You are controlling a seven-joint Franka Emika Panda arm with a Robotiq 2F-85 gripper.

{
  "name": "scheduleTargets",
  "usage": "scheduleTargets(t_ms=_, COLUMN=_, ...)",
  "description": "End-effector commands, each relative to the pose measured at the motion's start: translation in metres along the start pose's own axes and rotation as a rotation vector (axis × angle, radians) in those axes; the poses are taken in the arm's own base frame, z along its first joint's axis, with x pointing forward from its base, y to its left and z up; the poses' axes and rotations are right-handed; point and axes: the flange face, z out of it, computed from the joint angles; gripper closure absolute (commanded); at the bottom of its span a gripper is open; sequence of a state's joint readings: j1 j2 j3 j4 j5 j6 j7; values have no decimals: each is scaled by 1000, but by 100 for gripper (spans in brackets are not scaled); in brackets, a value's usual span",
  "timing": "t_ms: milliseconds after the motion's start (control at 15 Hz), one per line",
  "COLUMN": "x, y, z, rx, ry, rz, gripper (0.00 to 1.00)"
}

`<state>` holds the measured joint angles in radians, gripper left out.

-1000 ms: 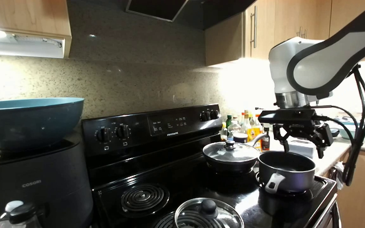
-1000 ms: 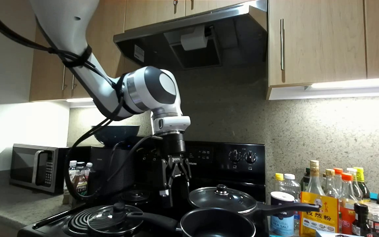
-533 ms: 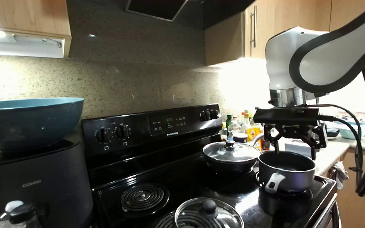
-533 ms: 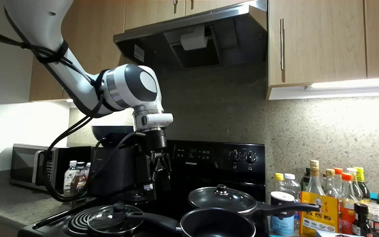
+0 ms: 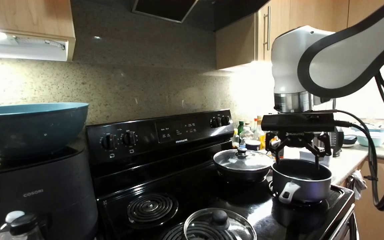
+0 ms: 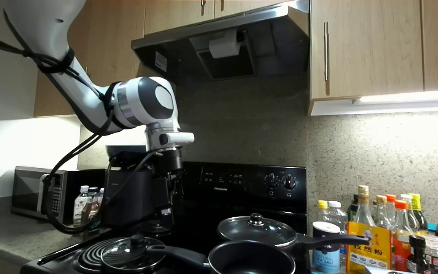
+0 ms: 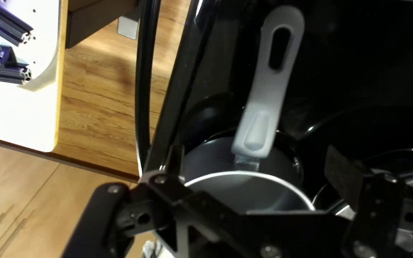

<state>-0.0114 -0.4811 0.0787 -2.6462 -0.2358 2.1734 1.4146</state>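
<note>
Gripper (image 5: 297, 164) spread wide, nothing held; saucepan (image 5: 312, 191) below it stands on the stove (image 5: 197, 190), its handle (image 7: 268, 91) not yet grasped.

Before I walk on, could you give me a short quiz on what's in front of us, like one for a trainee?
1. Is the hand open or shut?
2. True or false: the pot stands on the stove.
3. Which has a glass lid on it?
a) the pot
b) the frying pan
c) the blue bowl

Key: 1. Open. 2. True. 3. b.
</note>
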Motion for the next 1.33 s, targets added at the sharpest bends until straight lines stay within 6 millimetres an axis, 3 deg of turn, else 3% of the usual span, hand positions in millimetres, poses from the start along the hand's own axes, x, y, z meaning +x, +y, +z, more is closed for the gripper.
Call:
scheduleTargets(t_ms=0, x=-34, y=-28, z=-1, rx=13, ry=-30, rz=-197, gripper=0)
scheduleTargets(t_ms=67, x=-38, y=-32, z=0, rx=4, ry=-32, rz=-251, gripper=0)
scheduleTargets(t_ms=133, x=-32, y=-20, z=-5, rx=5, ry=-1, rz=-161, gripper=0)
scheduleTargets(t_ms=533, x=-39, y=-31, z=1, rx=-10, ry=-8, rz=-229, gripper=0)
scheduleTargets(t_ms=1000, x=-87, y=-74, z=1, rx=56, ry=-14, rz=-499, gripper=0)
scheduleTargets(t_ms=1067, x=-91, y=-78, z=-1, rx=88, ry=-32, rz=-509, gripper=0)
scheduleTargets(t_ms=1133, x=-85, y=-67, z=-1, rx=50, ry=2, rz=-459, gripper=0)
scheduleTargets(t_ms=1267, x=-91, y=-74, z=-1, rx=67, ry=-8, rz=-483, gripper=0)
